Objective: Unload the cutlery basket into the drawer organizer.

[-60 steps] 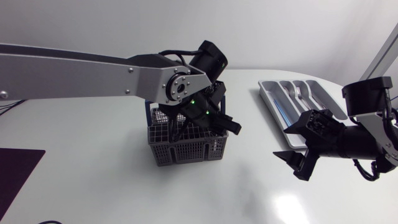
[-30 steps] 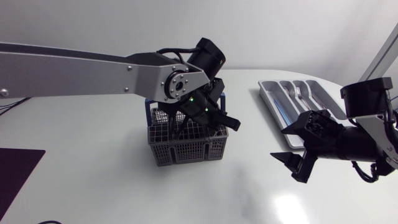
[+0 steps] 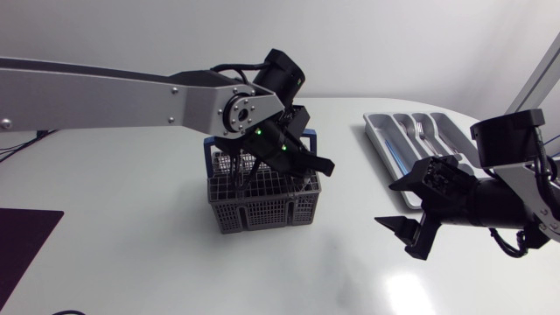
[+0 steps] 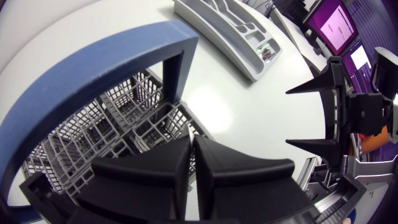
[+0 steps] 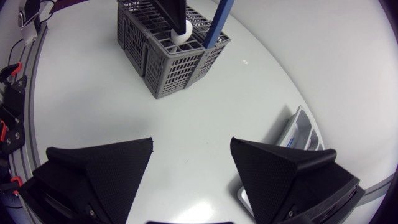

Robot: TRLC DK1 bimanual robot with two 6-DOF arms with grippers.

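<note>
White worktop [image 3: 131, 254] carries everything, and the long silver-grey left arm [image 3: 105, 96] reaches across it to the grey plastic mesh cutlery basket [image 3: 262, 206], which stands near the middle under its blue bail handle [image 4: 93, 74]. Well apart from it, towards the right arm's side, lies the pale grey drawer organizer [image 3: 382, 150], with a fork [image 3: 420, 131] already in one compartment. The right pincer [image 3: 384, 203] hangs above bare worktop between basket and organizer, fingers spread wide and holding nothing. The left pincer [image 4: 191, 140] is just above the basket's cells, just beside the handle. Its fingers are drawn together to a thin slit. A pale sliver shows at their tips, but I cannot tell whether it is a piece of cutlery in their grip. Any cutlery here is probably stiff, slim and slick metal, best pinched squarely on the part standing above the grid. The basket looks light enough to lift along with a snagged piece. No readable writing shows on basket or organizer.
</note>
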